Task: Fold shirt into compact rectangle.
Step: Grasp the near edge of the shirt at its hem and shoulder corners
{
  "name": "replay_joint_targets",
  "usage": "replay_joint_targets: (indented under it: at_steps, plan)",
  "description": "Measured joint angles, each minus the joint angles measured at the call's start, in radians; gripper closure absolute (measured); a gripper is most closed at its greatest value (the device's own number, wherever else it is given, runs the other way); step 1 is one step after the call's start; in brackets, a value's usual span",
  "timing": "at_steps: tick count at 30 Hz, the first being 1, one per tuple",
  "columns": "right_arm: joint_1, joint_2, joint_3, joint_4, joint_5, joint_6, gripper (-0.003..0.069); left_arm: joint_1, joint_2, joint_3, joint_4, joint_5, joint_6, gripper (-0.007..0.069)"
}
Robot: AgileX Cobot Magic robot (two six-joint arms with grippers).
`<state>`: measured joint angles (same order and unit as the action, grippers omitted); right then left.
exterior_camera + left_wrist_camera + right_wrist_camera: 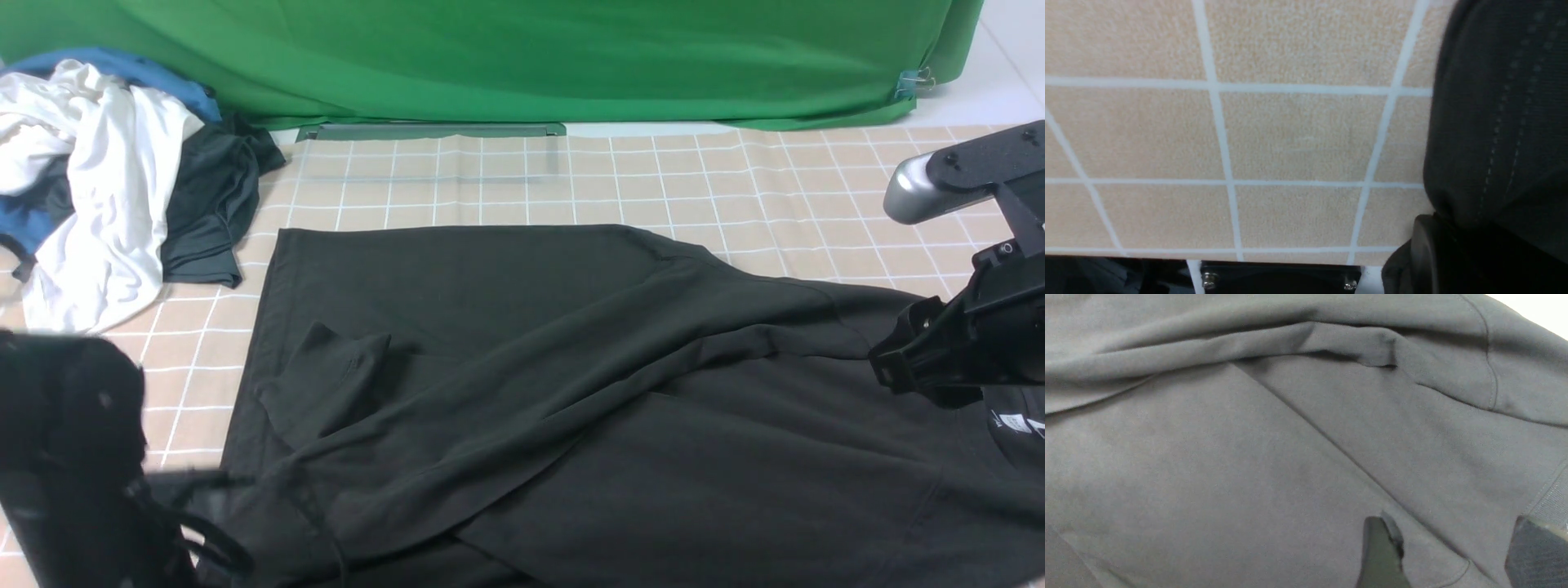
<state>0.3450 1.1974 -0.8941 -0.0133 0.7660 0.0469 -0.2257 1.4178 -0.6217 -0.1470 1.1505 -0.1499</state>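
The black shirt [531, 367] lies spread over the checked table, with a sleeve folded slantwise across its body. At the near left corner, my left gripper [192, 490] is shut on the shirt's edge. In the left wrist view the stitched hem [1494, 122] runs down into the left gripper [1474, 253]. My right gripper [890, 363] hovers at the right over the shirt, near the collar. In the right wrist view the right gripper [1457, 555] is open, its fingers [1380, 555] apart above the shirt [1249, 457] and holding nothing.
A heap of white, blue and dark grey garments [106, 180] sits at the far left. A green backdrop [522, 57] hangs behind the table, with a grey bar [433, 131] at its foot. Beige checked cloth [653, 180] shows beyond the shirt.
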Motion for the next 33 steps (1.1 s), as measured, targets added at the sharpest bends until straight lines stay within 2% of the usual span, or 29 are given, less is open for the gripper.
replay_joint_targets:
  at_steps: [4, 11, 18, 21, 26, 31, 33]
  plan:
    - [0.000, 0.000, 0.000, 0.000, -0.003, -0.001, 0.0214, 0.000, -0.106, -0.114, 0.005, 0.016, -0.008, 0.0604]
    - [0.000, 0.000, 0.000, 0.000, -0.007, -0.002, 0.0214, 0.000, -0.129, -0.233, 0.004, 0.018, -0.009, 0.0604]
    - [0.000, 0.000, 0.000, 0.000, 0.001, -0.031, 0.0214, 0.000, -0.100, -0.322, 0.007, -0.086, -0.009, 0.0604]
    - [0.000, 0.000, 0.000, 0.000, 0.058, -0.055, 0.0214, 0.000, -0.078, -0.343, 0.007, -0.120, -0.009, 0.0604]
    - [0.000, 0.000, 0.023, 0.019, 0.182, -0.136, 0.0214, 0.016, -0.044, -0.381, 0.001, -0.173, -0.009, 0.0604]
    - [0.024, 0.030, 0.097, 0.136, 0.205, -0.271, 0.0198, 0.082, -0.021, -0.394, -0.027, -0.185, -0.022, 0.0604]
    - [0.072, 0.063, 0.149, 0.164, 0.188, -0.324, 0.0142, 0.106, -0.011, -0.395, -0.037, -0.181, -0.005, 0.0604]
